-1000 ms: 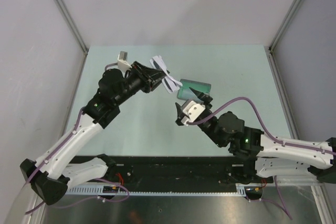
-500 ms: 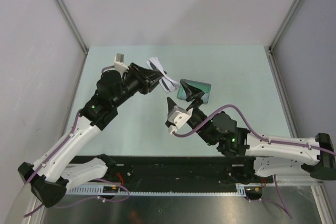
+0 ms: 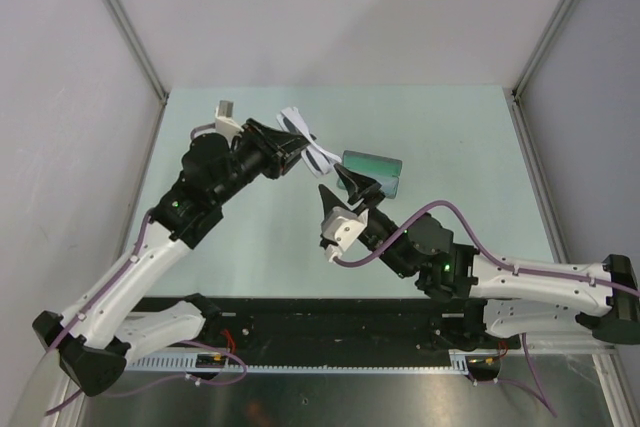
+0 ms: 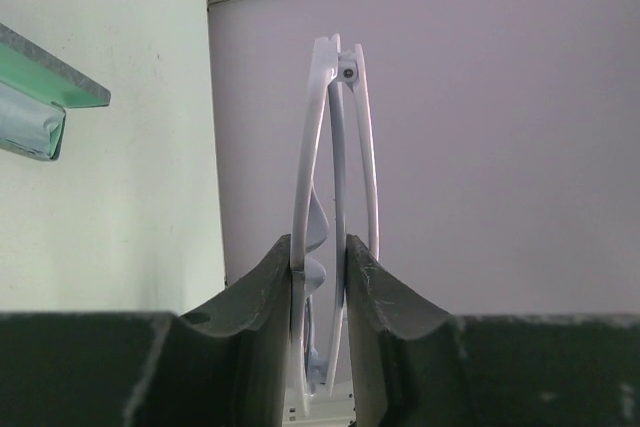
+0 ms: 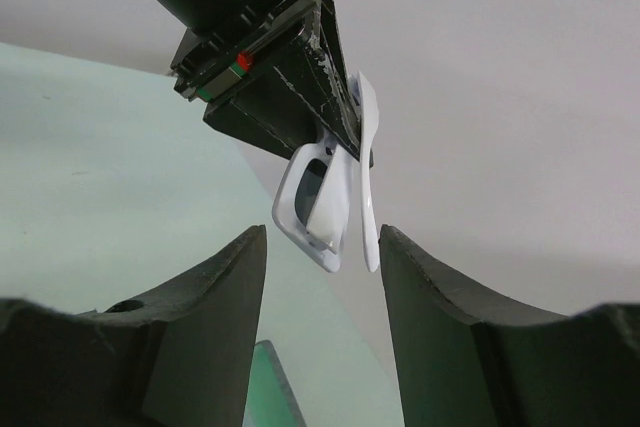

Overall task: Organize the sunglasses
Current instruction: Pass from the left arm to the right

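Mid-air stage of tidying the sunglasses. The left hand [image 3: 291, 151] was clamped flat on the folded white sunglasses [image 3: 312, 145], holding them clear of the bench [image 3: 450, 127], with the frame and thin arms projecting beyond its fingertips. The right hand [image 3: 340, 188] stood wide apart and empty just below and beside the pair, its two fingers aimed at the frame's free end without touching it. A green case [image 3: 386, 166] lay on the bench just beyond the right hand. The step appeared to be a hand-to-hand transfer or regrasp; the next move probably called for the right fingers to straddle the frame squarely before closing.
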